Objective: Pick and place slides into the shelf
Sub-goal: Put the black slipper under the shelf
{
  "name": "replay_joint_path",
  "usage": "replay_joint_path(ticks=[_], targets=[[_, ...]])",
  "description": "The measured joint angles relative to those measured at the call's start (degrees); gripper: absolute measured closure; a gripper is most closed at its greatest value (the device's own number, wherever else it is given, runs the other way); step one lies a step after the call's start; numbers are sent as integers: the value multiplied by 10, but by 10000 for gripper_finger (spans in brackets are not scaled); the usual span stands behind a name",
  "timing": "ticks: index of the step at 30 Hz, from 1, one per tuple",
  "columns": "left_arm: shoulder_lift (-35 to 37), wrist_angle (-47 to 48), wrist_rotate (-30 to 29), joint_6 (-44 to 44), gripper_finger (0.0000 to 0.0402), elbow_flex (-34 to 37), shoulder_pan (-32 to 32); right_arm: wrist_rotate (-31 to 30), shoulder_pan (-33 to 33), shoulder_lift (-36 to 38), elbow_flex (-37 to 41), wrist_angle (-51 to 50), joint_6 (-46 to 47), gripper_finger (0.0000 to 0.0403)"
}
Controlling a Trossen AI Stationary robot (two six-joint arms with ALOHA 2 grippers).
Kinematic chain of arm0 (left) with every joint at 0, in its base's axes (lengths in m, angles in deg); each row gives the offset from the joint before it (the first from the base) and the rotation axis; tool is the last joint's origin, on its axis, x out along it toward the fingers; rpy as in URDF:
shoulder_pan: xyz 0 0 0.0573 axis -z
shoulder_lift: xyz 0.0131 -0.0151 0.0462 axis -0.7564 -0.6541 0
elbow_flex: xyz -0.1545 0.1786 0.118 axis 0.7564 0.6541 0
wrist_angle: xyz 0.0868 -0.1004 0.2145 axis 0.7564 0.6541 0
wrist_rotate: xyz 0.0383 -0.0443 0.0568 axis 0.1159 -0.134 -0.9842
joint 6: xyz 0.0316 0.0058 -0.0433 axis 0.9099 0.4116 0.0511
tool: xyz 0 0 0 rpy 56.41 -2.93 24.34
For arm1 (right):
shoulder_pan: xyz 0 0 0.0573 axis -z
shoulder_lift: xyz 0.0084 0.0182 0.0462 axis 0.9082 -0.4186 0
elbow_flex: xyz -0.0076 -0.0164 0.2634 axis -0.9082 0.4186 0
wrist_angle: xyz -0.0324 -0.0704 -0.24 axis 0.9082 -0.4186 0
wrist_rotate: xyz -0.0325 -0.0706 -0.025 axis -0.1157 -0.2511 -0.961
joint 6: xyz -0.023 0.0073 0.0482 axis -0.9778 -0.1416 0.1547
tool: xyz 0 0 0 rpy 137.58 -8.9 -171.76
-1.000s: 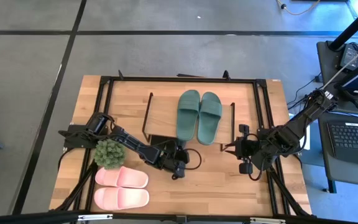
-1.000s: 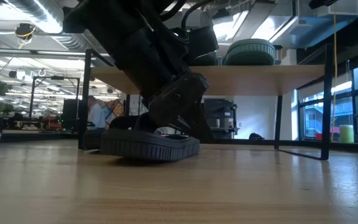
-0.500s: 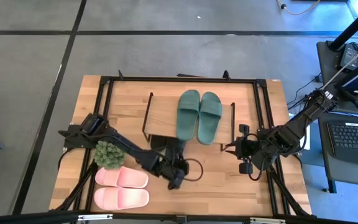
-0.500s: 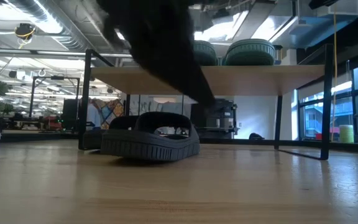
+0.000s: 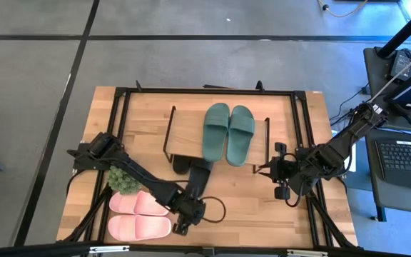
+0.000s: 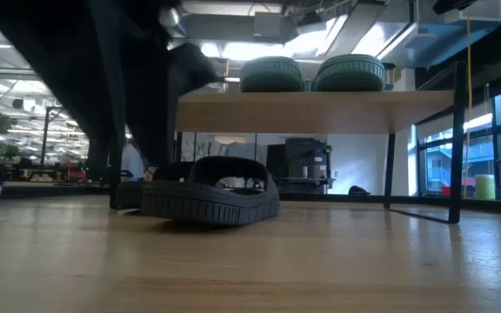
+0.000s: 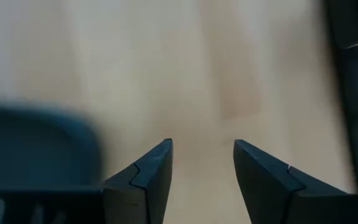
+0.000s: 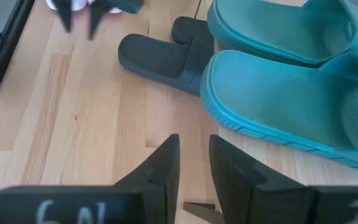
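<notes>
Since the earlier frames my left gripper (image 5: 180, 227) had drawn back from the black slide (image 5: 200, 173) toward the lower middle of the high view, leaving that slide lying on the table (image 5: 248, 203) at the shelf's lower edge.

From the high view, the dark green pair (image 5: 228, 133) lay side by side on the shelf (image 5: 184, 132) at upper centre. The pink pair (image 5: 140, 215) lay at lower left, just below the small potted plant (image 5: 124, 176). My right gripper (image 5: 278, 171) hung at centre right, just beside the shelf's right end.

From the low view, the black slide (image 6: 209, 193) sat left of centre on the wood, partly under the shelf's top board (image 6: 320, 110), with the green soles (image 6: 313, 74) above it. My left arm (image 6: 103, 78) filled the upper left as a dark blur.

From the left wrist view, my left fingers (image 7: 146, 177) stood apart with bare wood between them, gripping nothing.

From the right wrist view, my right fingers (image 8: 161, 169) stood only a narrow gap apart and empty; the green slides (image 8: 291, 81) filled the upper right, and the black slide (image 8: 160, 59) lay at upper centre.
</notes>
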Motion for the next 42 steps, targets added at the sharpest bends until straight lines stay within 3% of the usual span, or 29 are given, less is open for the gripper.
replay_joint_path(ticks=[22,42], targets=[[-1,-26,8,-10,240,58,-46,0,0,0,0,1,-1,314],[-1,-17,-98,-23,240,58,-124,0,0,0,0,-6,-1,314]])
